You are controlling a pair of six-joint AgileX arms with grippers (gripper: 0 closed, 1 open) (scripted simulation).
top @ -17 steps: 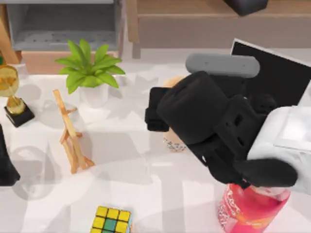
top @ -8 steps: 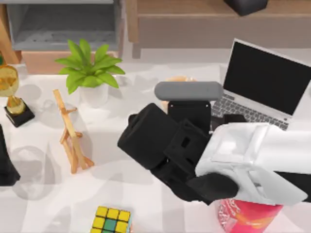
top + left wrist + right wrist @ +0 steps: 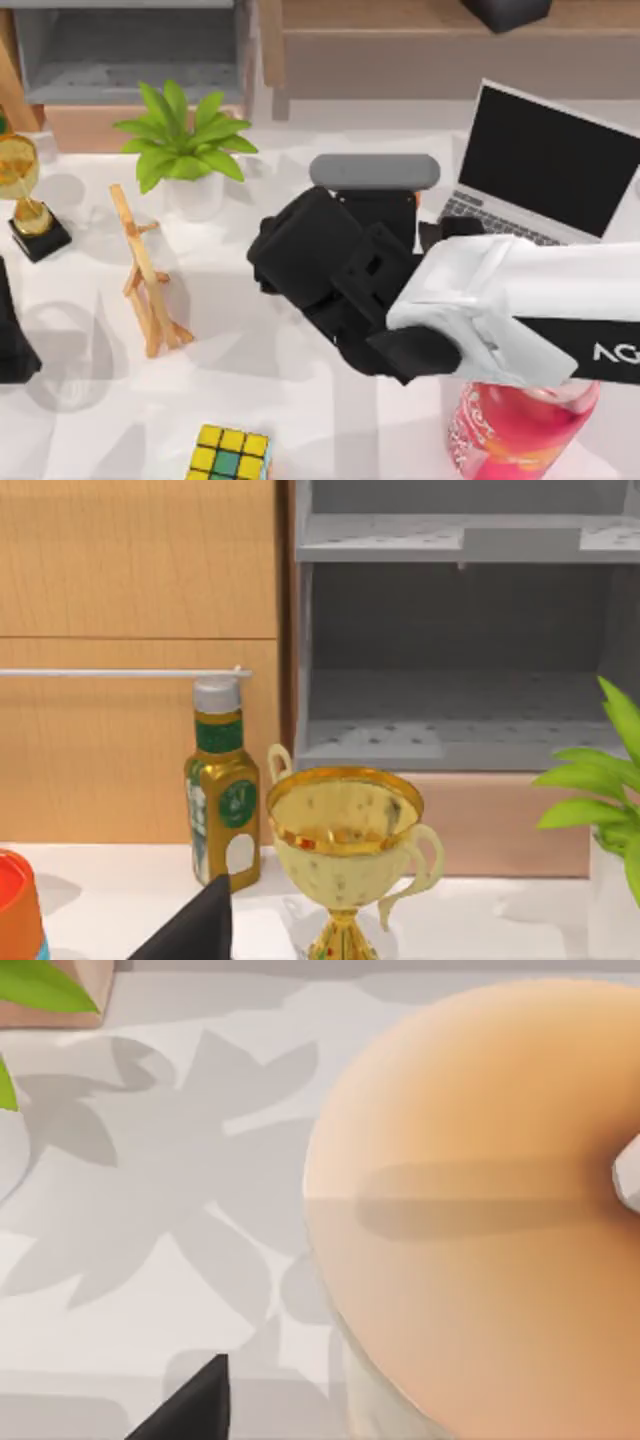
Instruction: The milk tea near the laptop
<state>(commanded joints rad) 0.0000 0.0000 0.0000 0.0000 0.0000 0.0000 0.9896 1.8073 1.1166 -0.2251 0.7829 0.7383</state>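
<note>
The milk tea's flat peach-orange lid lies close under my right wrist camera, with the white straw at the picture's edge. One dark fingertip stands beside the cup, apart from it. In the top view my right gripper hangs over the table's middle and covers the cup. The laptop, silver-grey with a black screen, stands open just to the right of the gripper. My left gripper is parked at the table's left edge.
A potted plant, a wooden easel and a gold trophy stand on the left. A Rubik's cube sits at the front and a pink bottle at the front right, under my right arm. A green-gold bottle stands behind the trophy.
My right arm has swung left and toward the front, uncovering the laptop. The milk tea, partly seen under the arm a second ago, is now covered in the top view.
</note>
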